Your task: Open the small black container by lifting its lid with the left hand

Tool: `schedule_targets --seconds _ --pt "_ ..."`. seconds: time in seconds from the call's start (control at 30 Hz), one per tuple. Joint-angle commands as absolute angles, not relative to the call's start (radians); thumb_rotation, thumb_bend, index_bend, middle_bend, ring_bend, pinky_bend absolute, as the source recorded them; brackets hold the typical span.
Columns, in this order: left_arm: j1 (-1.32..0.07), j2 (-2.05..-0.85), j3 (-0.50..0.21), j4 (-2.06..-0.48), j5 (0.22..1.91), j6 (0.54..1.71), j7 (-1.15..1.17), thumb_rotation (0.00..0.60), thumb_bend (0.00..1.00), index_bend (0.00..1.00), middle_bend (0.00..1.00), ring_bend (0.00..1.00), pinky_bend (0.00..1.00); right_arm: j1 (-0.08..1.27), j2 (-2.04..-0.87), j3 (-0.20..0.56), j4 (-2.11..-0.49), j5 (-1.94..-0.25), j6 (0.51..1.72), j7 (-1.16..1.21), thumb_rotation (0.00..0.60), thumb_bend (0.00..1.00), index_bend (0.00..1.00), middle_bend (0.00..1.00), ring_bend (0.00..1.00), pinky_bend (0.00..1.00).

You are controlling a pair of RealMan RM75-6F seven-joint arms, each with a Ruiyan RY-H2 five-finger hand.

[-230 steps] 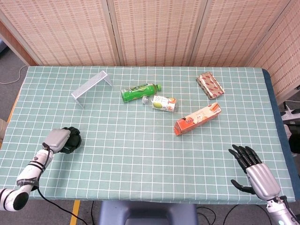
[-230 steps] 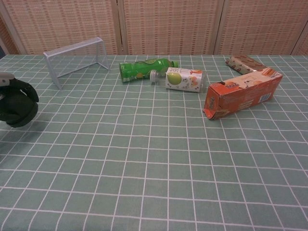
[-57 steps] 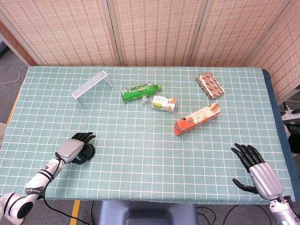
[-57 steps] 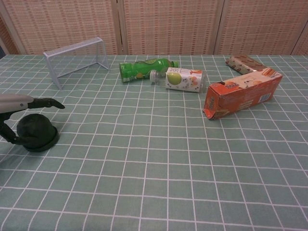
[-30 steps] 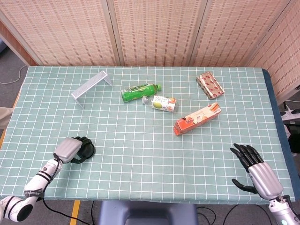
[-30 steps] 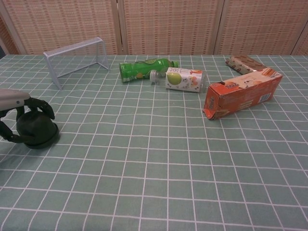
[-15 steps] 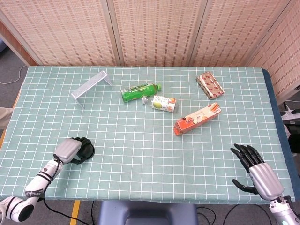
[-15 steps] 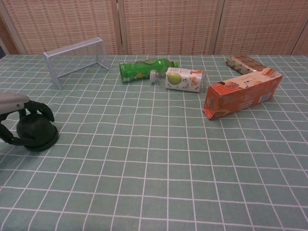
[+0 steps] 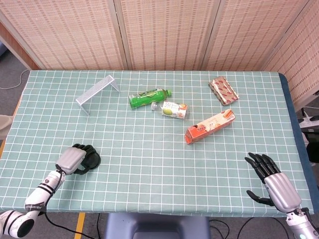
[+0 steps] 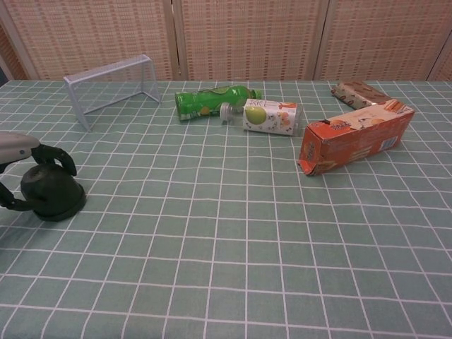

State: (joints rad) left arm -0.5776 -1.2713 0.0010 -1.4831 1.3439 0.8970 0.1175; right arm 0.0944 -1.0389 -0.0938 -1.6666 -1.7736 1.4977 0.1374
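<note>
Left robot hand [image 10: 28, 164]: curled over the dome of the small black container [image 10: 48, 192], fingers [image 10: 62, 159] draped on the lid [image 10: 42, 182], thumb low on the near side. It appears to have the lid in its grasp; whether the lid has parted from the base cannot be told.

Small black container: near the left front edge of the bench [image 9: 149, 164], standing on its wider base ring, well apart from all else.

Step in hand, by judgement: the lift. Do it well by keeping the hold on the dome only, clear of the base ring, and raising straight up so the base is not dragged or tipped. If the base comes up too, a slight twist should free it.

Wire rack [image 9: 96, 92]: far left rear, well clear.

Green bottle [image 9: 148, 97] and small juice bottle [image 9: 172, 110]: centre rear, lying down, touching or nearly so.

Orange carton [image 9: 210, 125]: right of centre, on its side.

Wrapped snack bar [image 9: 223, 90]: right rear.

Right robot hand [image 9: 271, 181]: front right corner, fingers spread, holding nothing.
</note>
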Motion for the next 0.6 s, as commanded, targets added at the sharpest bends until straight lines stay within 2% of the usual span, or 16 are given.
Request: schedule_targets --seconds 0.03,0.13,0.2,0.27,0.3,0.6 --pt "-0.576 -1.270 0.001 -1.486 1.342 0.899 0.123 0.600 0.34 0.34 0.27 0.27 0.25 0.095 -1.039 -0.094 -1.666 -1.773 1.496 0.138 0.600 0.18 0.00 0.00 0.00 0.00" --pt "-0.573 -1.268 -0.001 -1.489 1.344 0.907 0.122 0.600 0.34 0.32 0.27 0.26 0.25 0.095 -1.039 -0.094 -1.666 -1.773 1.496 0.139 0.600 0.18 0.00 0.00 0.00 0.00" --pt "-0.571 -1.268 -0.003 -1.489 1.352 0.918 0.118 0.600 0.34 0.38 0.38 0.35 0.31 0.096 -1.039 -0.094 -1.666 -1.773 1.495 0.138 0.600 0.18 0.00 0.00 0.00 0.00" --pt "-0.568 -1.271 -0.004 -1.483 1.364 0.934 0.121 0.600 0.34 0.50 0.51 0.43 0.38 0.095 -1.039 -0.095 -1.667 -1.774 1.495 0.138 0.600 0.18 0.00 0.00 0.00 0.00" --pt "-0.566 -1.273 -0.005 -1.480 1.368 0.943 0.120 0.600 0.34 0.53 0.54 0.45 0.40 0.095 -1.039 -0.095 -1.667 -1.774 1.495 0.137 0.600 0.18 0.00 0.00 0.00 0.00" --pt "-0.550 -1.238 -0.026 -1.499 1.382 1.001 0.108 0.600 0.34 0.56 0.56 0.47 0.43 0.099 -1.044 -0.095 -1.666 -1.776 1.489 0.133 0.600 0.18 0.00 0.00 0.00 0.00"
